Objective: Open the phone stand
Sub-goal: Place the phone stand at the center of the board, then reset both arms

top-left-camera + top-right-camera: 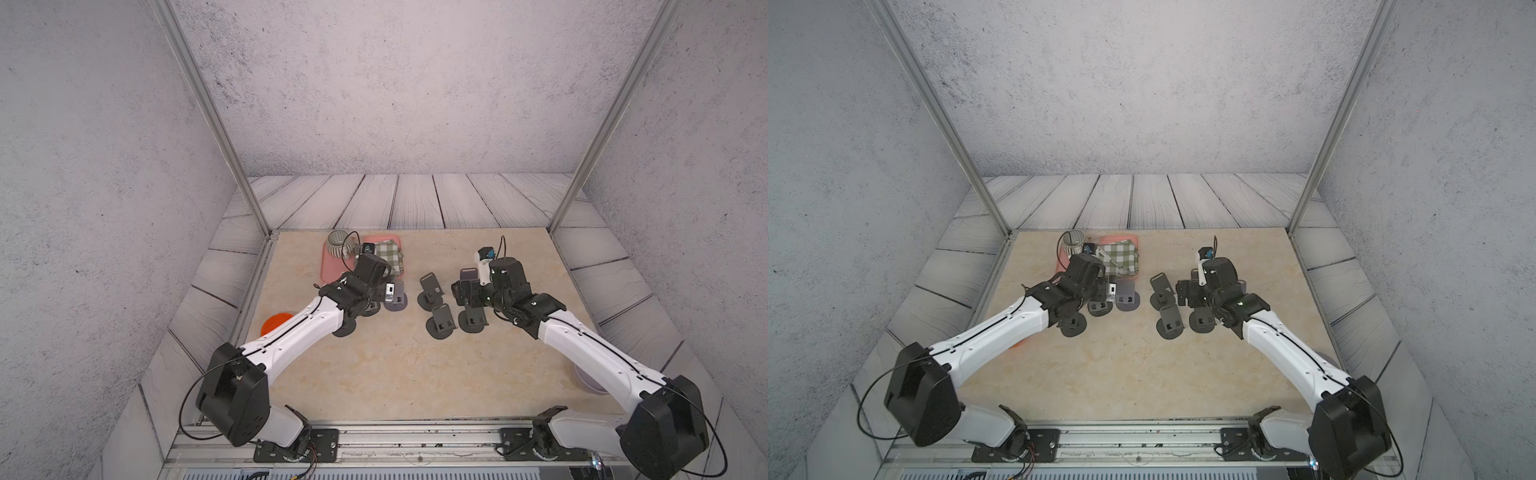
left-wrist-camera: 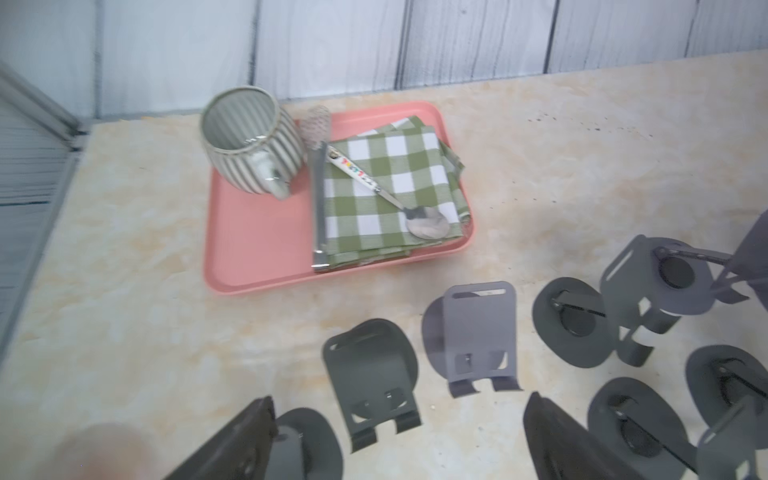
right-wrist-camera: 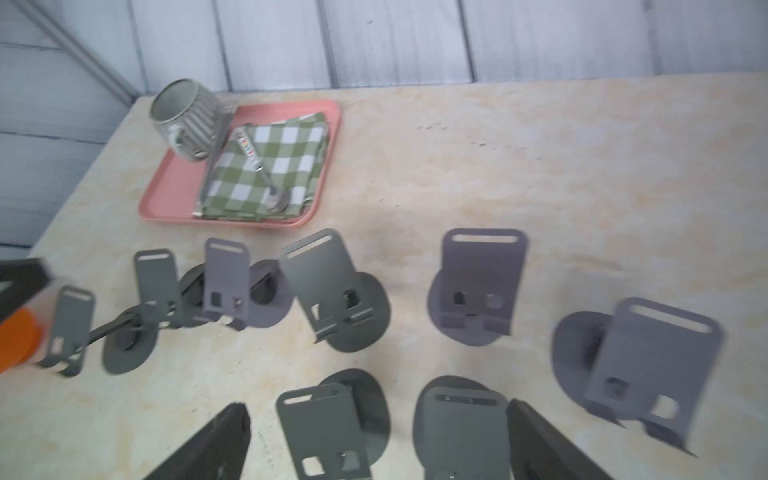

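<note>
Over the tabletop [image 1: 374, 374] middle, my left tool [image 2: 399, 401] and right tool [image 3: 376, 407] hover, jaws apart, gripping nothing. Just ahead of the left one, toward 12 o'clock, the phone stand [image 2: 370, 374] looks unfolded, like its neighbours; little seems left. Farther, at 11 o'clock, sits the pink tray [image 2: 249, 249].

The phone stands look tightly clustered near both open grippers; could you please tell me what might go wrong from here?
1. The right gripper is open with two phone stands side by side just ahead; closing could catch both or tip one.
2. The left gripper is open amid crowded stands, so a neighbour may get knocked over.
3. The left arm works close to the pink tray; a wide swing might nudge it and the striped mug.
</note>
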